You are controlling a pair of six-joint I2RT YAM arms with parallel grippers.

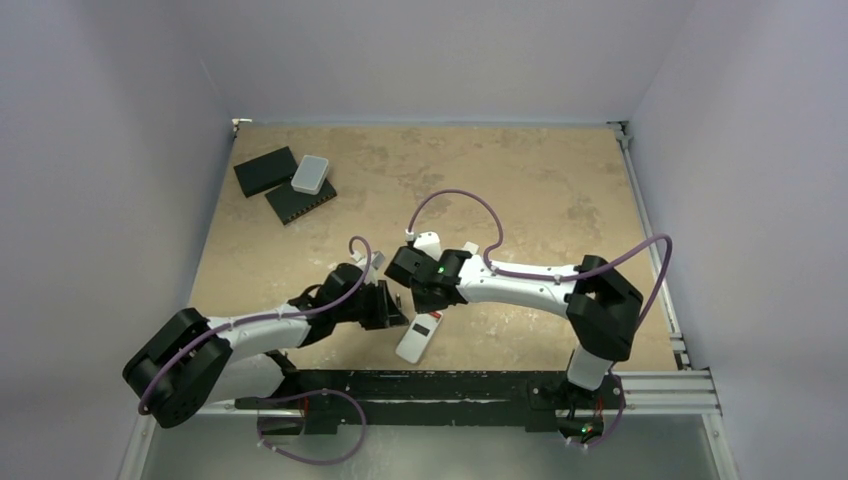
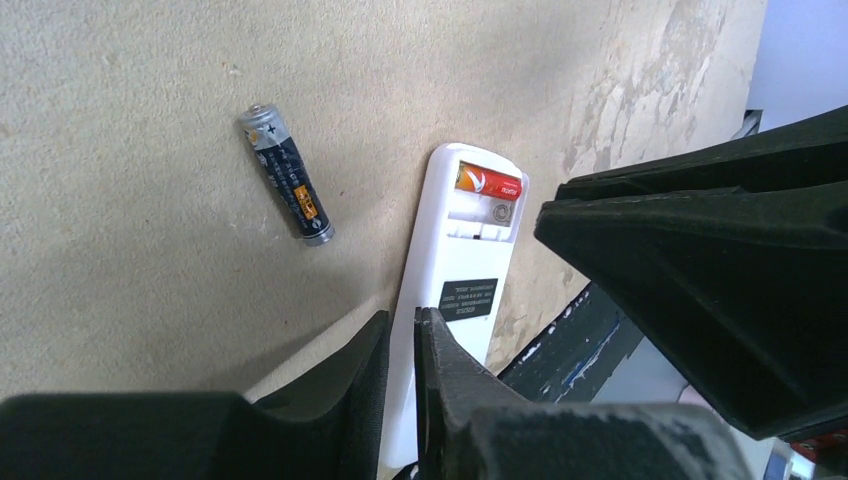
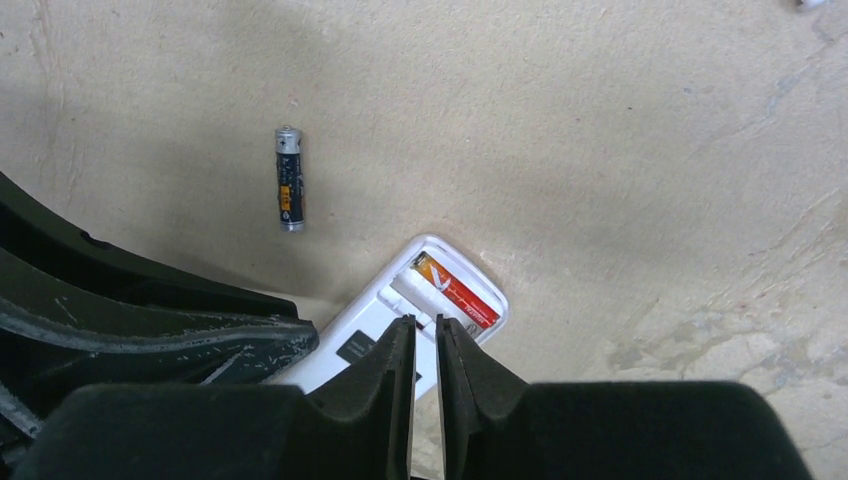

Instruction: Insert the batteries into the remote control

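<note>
Though slim, boxy white remote control (image 2: pixel 435 255)

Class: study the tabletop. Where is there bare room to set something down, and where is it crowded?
Free: the far-right table, bordered by the far wall, right rail and right arm; also the far middle, right of the black slabs. Crowded: near centre, where both arms' jaws meet over the remote beside the loose dark battery.

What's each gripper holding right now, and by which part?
Nothing visibly gripped: left gripper and right gripper are slightly open over the remote control; black battery lies loose.
</note>
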